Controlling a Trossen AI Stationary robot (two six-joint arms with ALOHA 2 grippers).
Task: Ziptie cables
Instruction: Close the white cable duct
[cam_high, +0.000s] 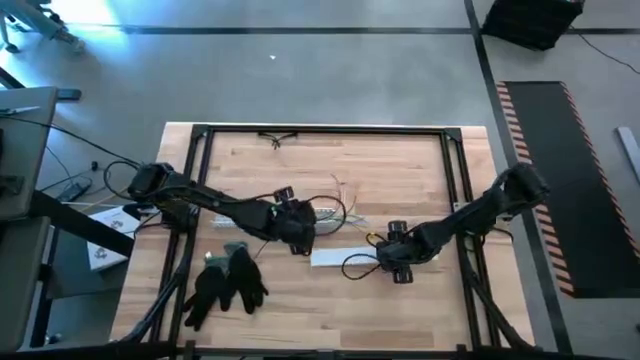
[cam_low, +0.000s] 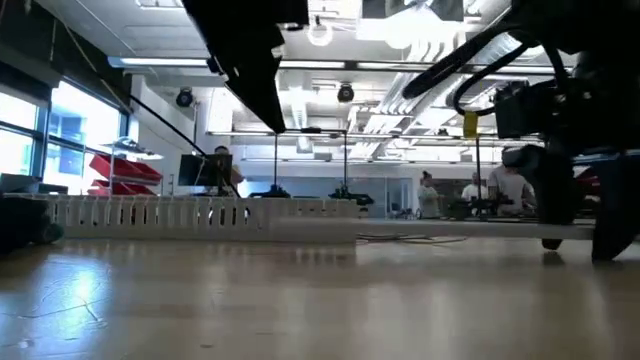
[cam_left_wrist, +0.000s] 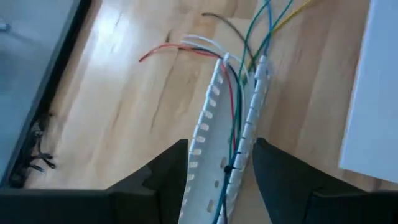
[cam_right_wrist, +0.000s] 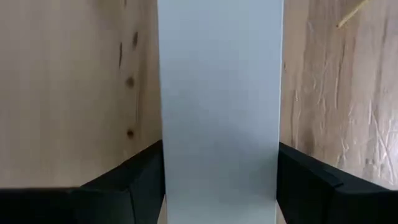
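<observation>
Cables seated in slotted channel, only right gripper at its piece.
Left gripper (cam_left_wrist: 219, 180) hovers above channel (cam_left_wrist: 211, 124) and cables (cam_left_wrist: 236, 93), jaws wide; right gripper (cam_right_wrist: 221, 186) spans flat white strip (cam_right_wrist: 219, 93), jaws wide, fingers flanking it.

Cables (cam_left_wrist: 235, 106): thin wires, red, green, blue, white, black, yellow; lying bundled lengthwise inside white slotted channel (cam_left_wrist: 214, 134) on wooden table (cam_left_wrist: 124, 112); small dark tie around bundle low in channel; beyond channel's end wires fan out loose over tabletop, red and white curving one way, yellow, blue, green another; from above, strands (cam_high: 345, 205) near table's middle.
</observation>
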